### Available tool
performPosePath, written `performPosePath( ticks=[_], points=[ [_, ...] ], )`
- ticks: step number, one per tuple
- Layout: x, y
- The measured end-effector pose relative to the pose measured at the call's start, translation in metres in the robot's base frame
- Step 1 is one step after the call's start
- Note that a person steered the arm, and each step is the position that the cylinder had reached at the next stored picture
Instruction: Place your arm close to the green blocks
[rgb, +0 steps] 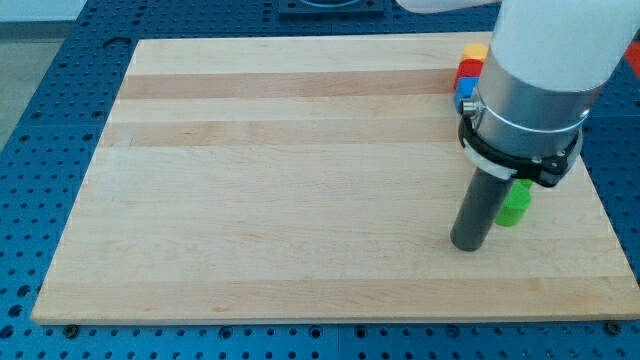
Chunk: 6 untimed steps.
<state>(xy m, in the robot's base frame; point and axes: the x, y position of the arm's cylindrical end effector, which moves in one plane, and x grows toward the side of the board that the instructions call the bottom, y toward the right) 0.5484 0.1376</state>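
Observation:
A green block (516, 204) stands on the wooden board (300, 180) at the view's right, partly hidden behind my rod. My tip (468, 244) rests on the board just to the lower left of the green block, a small gap apart. A yellow block (474, 50), a red block (469, 69) and a blue block (465, 92) sit in a column near the board's upper right corner, partly hidden by the arm's body. A further green block is partly hidden just behind the first.
The arm's white and grey body (540, 80) covers the upper right of the board. A blue perforated table (50, 120) surrounds the board on all sides.

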Motion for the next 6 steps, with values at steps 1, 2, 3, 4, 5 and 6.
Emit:
performPosePath(
  ticks=[1, 2, 3, 4, 5, 6],
  points=[
    [0.024, 0.033],
    [0.023, 0.099],
    [0.001, 0.150],
    [-0.034, 0.158],
    [-0.041, 0.130],
    [-0.041, 0.063]
  ],
)
